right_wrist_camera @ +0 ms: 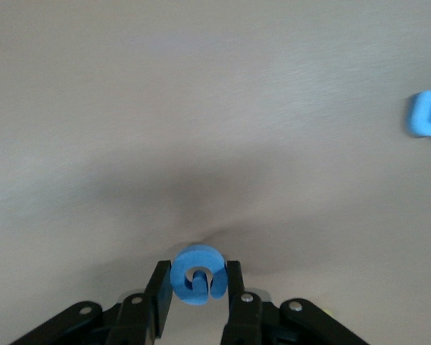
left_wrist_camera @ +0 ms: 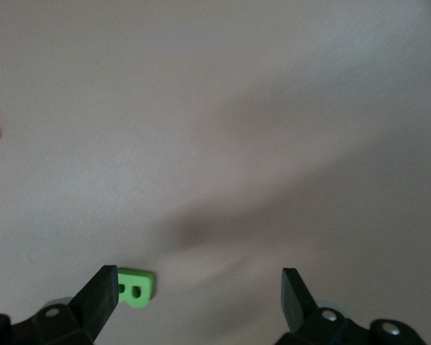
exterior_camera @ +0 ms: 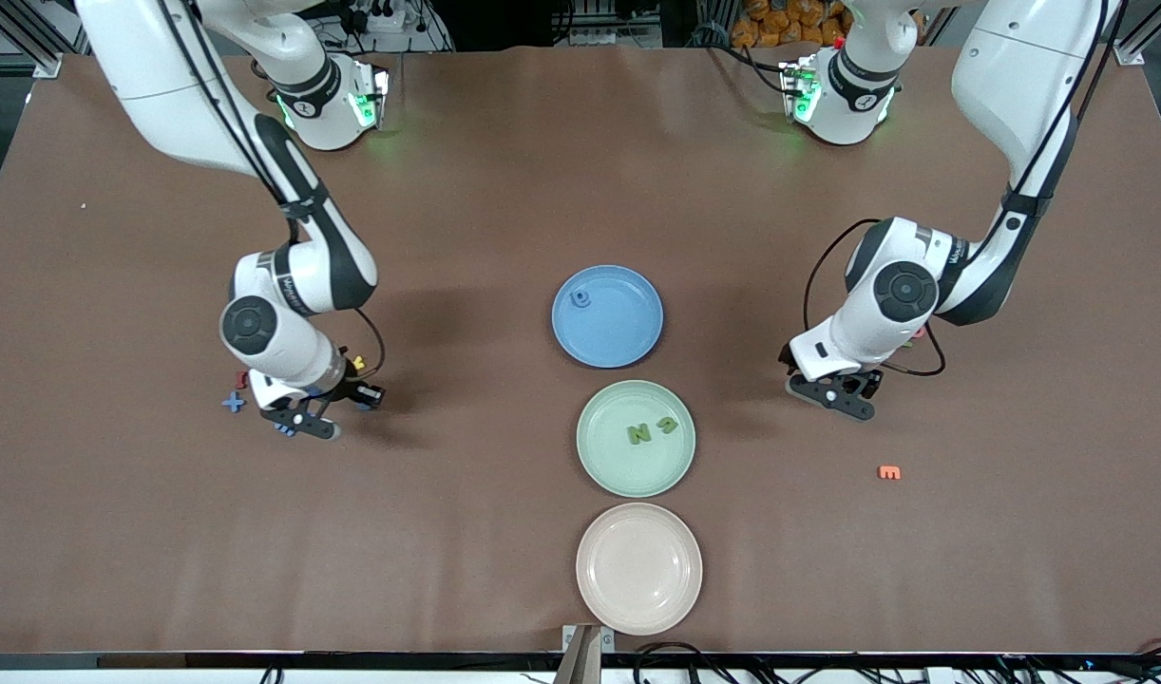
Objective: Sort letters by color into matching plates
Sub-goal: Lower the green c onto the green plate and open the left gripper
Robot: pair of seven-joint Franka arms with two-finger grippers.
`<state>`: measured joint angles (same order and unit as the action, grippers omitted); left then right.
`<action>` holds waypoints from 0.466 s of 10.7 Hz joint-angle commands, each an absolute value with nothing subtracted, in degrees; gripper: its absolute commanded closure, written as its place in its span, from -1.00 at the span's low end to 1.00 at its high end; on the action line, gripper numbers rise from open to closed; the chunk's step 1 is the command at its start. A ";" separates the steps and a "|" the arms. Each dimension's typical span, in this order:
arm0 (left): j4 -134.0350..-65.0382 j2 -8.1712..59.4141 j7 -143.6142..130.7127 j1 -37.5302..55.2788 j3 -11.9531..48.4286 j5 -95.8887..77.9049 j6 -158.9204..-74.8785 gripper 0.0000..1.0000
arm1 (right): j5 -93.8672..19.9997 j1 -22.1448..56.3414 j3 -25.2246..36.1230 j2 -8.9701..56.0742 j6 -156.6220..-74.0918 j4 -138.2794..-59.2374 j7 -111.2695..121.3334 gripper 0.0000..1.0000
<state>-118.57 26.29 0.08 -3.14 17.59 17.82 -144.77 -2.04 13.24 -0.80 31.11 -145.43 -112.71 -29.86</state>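
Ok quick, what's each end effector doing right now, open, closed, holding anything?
Left end effector: open, empty, over the table beside a green letter.
Right end effector: closed on a blue letter.

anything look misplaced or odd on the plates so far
Nothing stands out. The blue plate holds one blue letter, the green plate two green letters, the beige plate none. All lie flat; the loose letters are on the table.
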 commanded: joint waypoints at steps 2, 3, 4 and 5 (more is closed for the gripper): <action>-125.50 24.52 10.97 -13.08 19.24 19.60 -152.58 -1.00 | -2.02 22.39 0.09 31.02 -140.74 -108.21 -36.19 0.61; -125.86 24.52 11.42 -14.92 20.73 19.60 -152.49 -1.00 | -1.93 25.02 0.09 31.03 -136.97 -105.76 -38.82 0.61; -125.86 24.87 11.51 -16.77 22.48 19.60 -152.58 -1.00 | -2.02 27.31 0.09 31.29 -134.24 -103.64 -41.02 0.61; -126.12 25.22 11.51 -17.83 23.72 19.60 -152.49 -1.00 | -2.11 29.60 0.09 31.38 -132.73 -102.32 -43.74 0.61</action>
<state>-124.22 26.27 11.52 -14.81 20.00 18.17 -151.80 -2.05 25.01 -0.63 31.07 -137.39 -106.40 -38.37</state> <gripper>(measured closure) 0.000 0.643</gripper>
